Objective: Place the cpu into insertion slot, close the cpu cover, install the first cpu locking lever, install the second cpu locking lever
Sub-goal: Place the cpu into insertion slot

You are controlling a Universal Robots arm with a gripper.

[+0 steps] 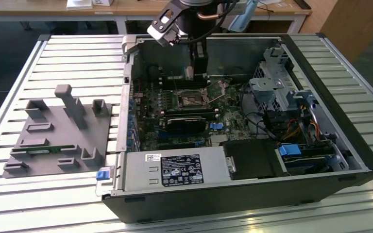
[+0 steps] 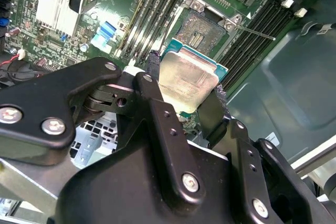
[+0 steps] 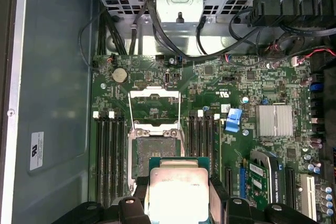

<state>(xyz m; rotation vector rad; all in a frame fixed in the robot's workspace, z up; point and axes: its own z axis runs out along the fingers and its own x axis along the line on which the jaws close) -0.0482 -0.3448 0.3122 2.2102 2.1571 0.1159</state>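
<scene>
My gripper [image 2: 186,85] is shut on the cpu [image 2: 190,77], a pale silvery square chip on a green edge, clamped between two black fingers [image 2: 153,69]. In the first wrist view the cpu [image 3: 177,184] hangs just short of the insertion slot [image 3: 156,144], held above the board and not touching it. The slot [image 2: 202,30] lies bare with its dark frame showing. The cpu cover [image 3: 155,103] is swung open beyond the slot, with thin lever rods along its sides. In the exterior view the gripper [image 1: 198,73] reaches down into the computer case above the slot [image 1: 192,100].
Long black memory slots [image 3: 107,156] flank the insertion slot on both sides. A blue clip [image 3: 232,120] and a finned heatsink [image 3: 274,120] sit nearby. Cables and a drive cage [image 1: 274,85] fill the exterior view's right. A grey fixture block [image 1: 57,131] lies on the slatted table [image 1: 18,204].
</scene>
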